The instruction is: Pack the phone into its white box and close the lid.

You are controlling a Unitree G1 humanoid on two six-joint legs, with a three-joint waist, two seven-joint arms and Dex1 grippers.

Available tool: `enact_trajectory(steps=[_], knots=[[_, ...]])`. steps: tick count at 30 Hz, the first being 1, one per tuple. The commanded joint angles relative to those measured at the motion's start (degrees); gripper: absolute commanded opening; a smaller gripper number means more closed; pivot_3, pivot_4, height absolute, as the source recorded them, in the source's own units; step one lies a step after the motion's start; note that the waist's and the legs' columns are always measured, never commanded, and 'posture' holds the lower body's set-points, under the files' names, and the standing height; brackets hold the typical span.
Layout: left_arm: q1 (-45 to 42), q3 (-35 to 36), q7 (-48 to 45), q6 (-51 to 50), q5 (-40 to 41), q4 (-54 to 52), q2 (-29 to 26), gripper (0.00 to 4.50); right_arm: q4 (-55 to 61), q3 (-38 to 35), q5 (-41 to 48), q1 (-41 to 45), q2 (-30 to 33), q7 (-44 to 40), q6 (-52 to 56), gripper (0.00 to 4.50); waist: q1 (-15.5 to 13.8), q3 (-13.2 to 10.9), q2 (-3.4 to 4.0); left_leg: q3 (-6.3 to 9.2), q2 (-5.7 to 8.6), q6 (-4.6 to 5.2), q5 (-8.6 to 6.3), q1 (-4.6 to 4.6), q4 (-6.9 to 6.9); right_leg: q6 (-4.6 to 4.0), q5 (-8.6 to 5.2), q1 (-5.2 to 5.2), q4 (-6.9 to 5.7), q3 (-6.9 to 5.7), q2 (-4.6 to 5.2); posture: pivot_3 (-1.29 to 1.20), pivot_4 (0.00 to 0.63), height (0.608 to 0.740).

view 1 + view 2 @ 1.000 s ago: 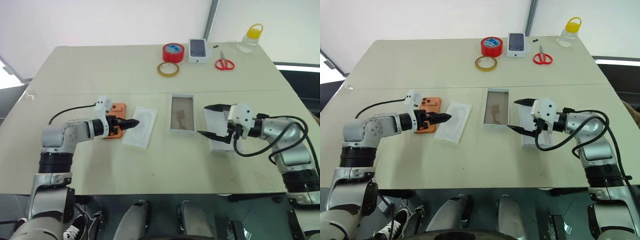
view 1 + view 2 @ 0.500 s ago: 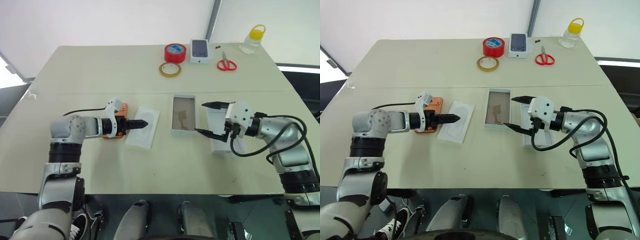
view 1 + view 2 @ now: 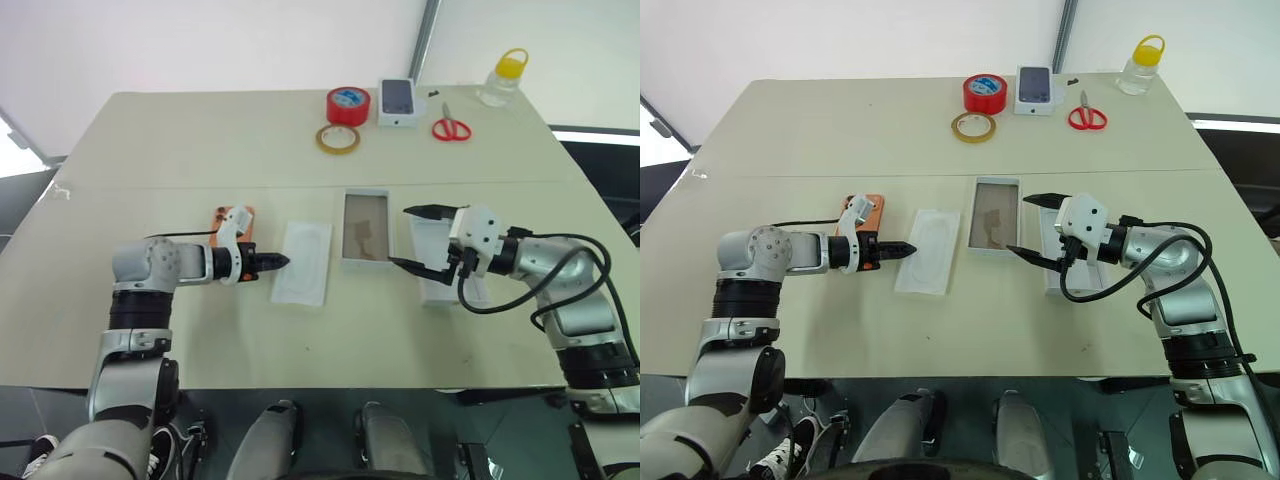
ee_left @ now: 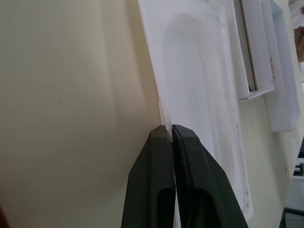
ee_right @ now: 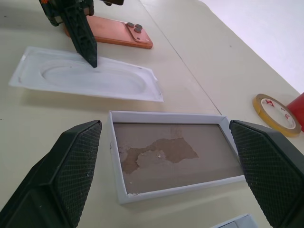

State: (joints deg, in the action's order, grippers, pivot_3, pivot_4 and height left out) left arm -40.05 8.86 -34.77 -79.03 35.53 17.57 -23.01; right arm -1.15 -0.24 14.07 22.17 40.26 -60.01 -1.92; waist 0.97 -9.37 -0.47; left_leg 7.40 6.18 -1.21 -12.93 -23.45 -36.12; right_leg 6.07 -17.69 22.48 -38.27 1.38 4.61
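Beige table, left gripper jaws pinching white card edge

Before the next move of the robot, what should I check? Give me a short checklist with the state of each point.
1. Left gripper shut on the edge of the white card: ok.
2. Right gripper open, holding nothing: ok.
3. White box empty, ready for the phone: ok.
4. Phone lying free on the table: ok.
5. Phone packed in the box: not ok.
6. Lid on the box: not ok, it lies beside it.
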Motion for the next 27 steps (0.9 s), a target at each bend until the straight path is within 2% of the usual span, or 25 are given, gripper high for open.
enact_trajectory(steps=[1,9,17,20,22,26,27], knots=[[0.5,2.7,0.6,-2.1,1.5,-0.9,0.1,0.03,2.9,-0.2,1.1,-0.1,-0.7,0.6,0.5,4.5,0.0,0.0,0.0,0.0,0.0,0.0,0.0,0.0,0.0,0.0,0.0,0.0,0.0,0.0,0.0,0.0,0.15,0.74],[-0.7,13.1,6.2,0.5,2.3,-3.1,0.8,0.03,1.8,6.9,-0.9,2.6,-3.8,-1.1,6.6,4.5,0.1,0.0,-0.02,0.0,-0.01,-0.05,0.03,-0.01,0.0,0.0,0.0,0.06,-0.05,0.01,-0.01,0.0,0.15,0.74],[-1.6,19.0,14.2,0.5,3.0,-6.1,5.8,0.03,-15.2,15.4,-10.5,12.2,-6.1,-3.1,3.7,4.5,-0.1,0.0,-0.08,0.0,0.01,-0.07,0.04,-0.04,-0.02,0.0,0.0,0.05,-0.02,-0.02,0.01,0.0,0.15,0.74],[-1.5,19.5,15.4,0.5,3.7,-7.4,6.6,0.0,-18.7,15.1,-8.8,15.0,-8.8,-4.7,4.4,3.6,0.1,0.0,-0.11,0.0,0.0,-0.09,0.05,-0.05,0.0,0.0,0.01,0.08,-0.02,-0.02,0.0,0.0,0.15,0.74],[-1.7,19.6,15.9,0.5,3.8,-7.6,6.7,0.0,-19.7,15.1,-9.2,15.8,-9.6,-5.2,3.2,2.64,0.2,0.0,-0.11,0.0,0.0,-0.11,0.06,-0.05,-0.01,0.0,0.01,0.09,-0.06,-0.01,-0.01,0.0,0.15,0.74],[-3.3,19.6,16.9,0.5,4.0,-7.8,5.8,0.0,-17.0,14.3,-7.5,14.9,-10.6,-6.8,3.6,0.42,0.1,0.0,-0.11,0.0,0.0,-0.12,0.07,-0.05,-0.01,0.0,0.01,0.09,-0.07,-0.02,-0.03,0.0,0.15,0.74],[-4.0,20.5,17.5,0.0,4.5,-7.6,6.1,0.0,-15.8,14.6,-7.3,14.4,-10.9,-6.8,3.9,0.02,0.1,0.0,-0.11,0.0,0.0,-0.12,0.07,-0.05,-0.01,0.0,0.01,0.09,-0.06,-0.02,-0.02,0.0,0.15,0.74]])
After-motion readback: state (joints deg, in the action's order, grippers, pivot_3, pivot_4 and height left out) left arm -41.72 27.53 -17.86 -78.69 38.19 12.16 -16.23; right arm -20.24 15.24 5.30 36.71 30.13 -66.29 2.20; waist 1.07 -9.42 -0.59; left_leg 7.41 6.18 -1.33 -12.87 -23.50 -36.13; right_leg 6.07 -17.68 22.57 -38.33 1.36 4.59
